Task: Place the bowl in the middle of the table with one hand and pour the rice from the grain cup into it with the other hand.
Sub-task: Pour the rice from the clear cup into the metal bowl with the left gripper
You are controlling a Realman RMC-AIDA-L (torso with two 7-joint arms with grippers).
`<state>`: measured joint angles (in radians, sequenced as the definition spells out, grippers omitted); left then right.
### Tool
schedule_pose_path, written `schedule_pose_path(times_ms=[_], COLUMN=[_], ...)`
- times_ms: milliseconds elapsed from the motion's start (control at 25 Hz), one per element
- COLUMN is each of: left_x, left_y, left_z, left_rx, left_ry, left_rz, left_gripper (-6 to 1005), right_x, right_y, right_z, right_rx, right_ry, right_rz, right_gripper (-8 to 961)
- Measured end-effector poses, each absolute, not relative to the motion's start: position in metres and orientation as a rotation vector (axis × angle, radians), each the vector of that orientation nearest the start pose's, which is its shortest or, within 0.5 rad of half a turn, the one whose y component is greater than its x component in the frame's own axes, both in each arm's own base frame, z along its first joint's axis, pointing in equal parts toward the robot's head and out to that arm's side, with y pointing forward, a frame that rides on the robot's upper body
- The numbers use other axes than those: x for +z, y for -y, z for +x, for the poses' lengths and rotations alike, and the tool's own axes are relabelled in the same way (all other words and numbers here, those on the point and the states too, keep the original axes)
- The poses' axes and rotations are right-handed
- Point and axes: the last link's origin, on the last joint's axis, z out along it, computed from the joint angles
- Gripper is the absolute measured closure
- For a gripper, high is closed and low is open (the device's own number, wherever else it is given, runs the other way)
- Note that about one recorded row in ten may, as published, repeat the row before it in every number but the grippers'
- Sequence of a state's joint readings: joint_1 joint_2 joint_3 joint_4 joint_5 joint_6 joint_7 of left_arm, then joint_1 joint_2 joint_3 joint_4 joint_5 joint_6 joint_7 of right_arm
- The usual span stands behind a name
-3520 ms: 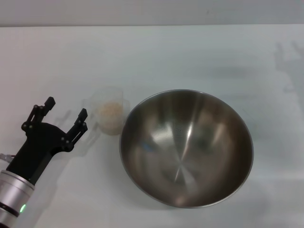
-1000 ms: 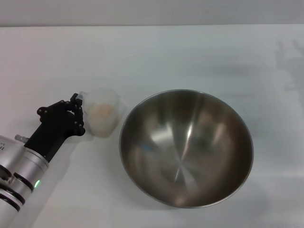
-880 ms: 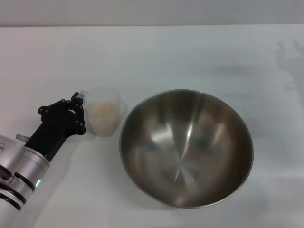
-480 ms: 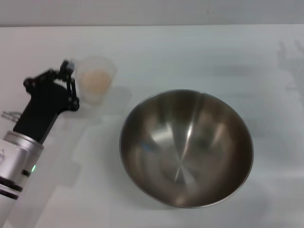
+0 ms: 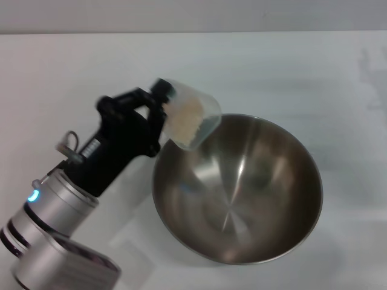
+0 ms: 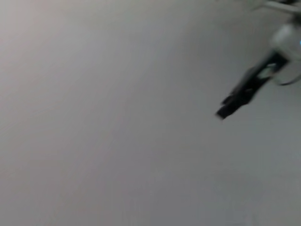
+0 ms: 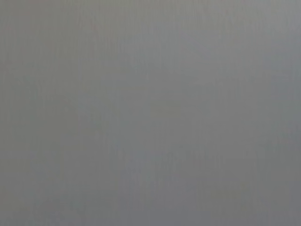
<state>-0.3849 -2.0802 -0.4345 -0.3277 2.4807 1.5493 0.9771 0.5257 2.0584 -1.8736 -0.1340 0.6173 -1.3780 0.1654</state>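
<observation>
The steel bowl stands on the white table, right of the middle in the head view. My left gripper is shut on the clear grain cup and holds it in the air, tipped toward the bowl, its mouth over the bowl's left rim. The rice still lies inside the cup; I see none in the bowl. My right gripper is out of the head view; a blurred dark shape on a pale arm, far off in the left wrist view, looks like it.
The left arm reaches up from the lower left, beside the bowl's left side. The right wrist view shows only plain grey.
My left gripper closed on the cup, lifted it off the table, carried it right to the bowl's left rim and tipped it toward the bowl. The bowl has not moved.
</observation>
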Motion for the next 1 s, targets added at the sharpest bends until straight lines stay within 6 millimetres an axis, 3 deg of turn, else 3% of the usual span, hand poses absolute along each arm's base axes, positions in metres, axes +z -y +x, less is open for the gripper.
schedule_pose_path(times_ms=[40,160,240,320,440,520,640,680,1000], left_x=[-0.072,-0.080,-0.081,-0.085,-0.086,-0.087,-0.087,-0.088,-0.091], left_y=[-0.259,-0.251,-0.249,-0.244,-0.243,-0.241,-0.241,-0.240,-0.236], left_z=[-0.227,-0.223,-0.223,-0.223,-0.223,-0.224,-0.224,-0.223,-0.221], left_rx=[-0.473,-0.349,-0.329,-0.227,-0.195,-0.082,-0.082,-0.015,0.067], left_ry=[-0.870,-1.122,-1.163,-1.340,-1.386,-1.515,-1.515,-1.594,-1.714], left_rz=[-1.641,-1.538,-1.519,-1.409,-1.371,-1.239,-1.239,-1.148,-0.999], left_gripper=[973,973,972,972,972,972,972,972,972], right_x=[0.048,0.047,0.045,0.044,0.042,0.042,0.042,0.042,0.043], right_y=[-0.361,-0.362,-0.363,-0.365,-0.367,-0.368,-0.368,-0.368,-0.365], right_z=[0.296,0.297,0.299,0.300,0.301,0.301,0.301,0.301,0.305], right_rx=[0.901,0.891,0.878,0.865,0.855,0.852,0.850,0.850,0.840], right_ry=[-0.322,-0.333,-0.350,-0.367,-0.377,-0.379,-0.380,-0.380,-0.383], right_rz=[-1.365,-1.369,-1.375,-1.381,-1.388,-1.389,-1.389,-1.389,-1.386], right_gripper=[519,519,519,519,518,518,518,518,519])
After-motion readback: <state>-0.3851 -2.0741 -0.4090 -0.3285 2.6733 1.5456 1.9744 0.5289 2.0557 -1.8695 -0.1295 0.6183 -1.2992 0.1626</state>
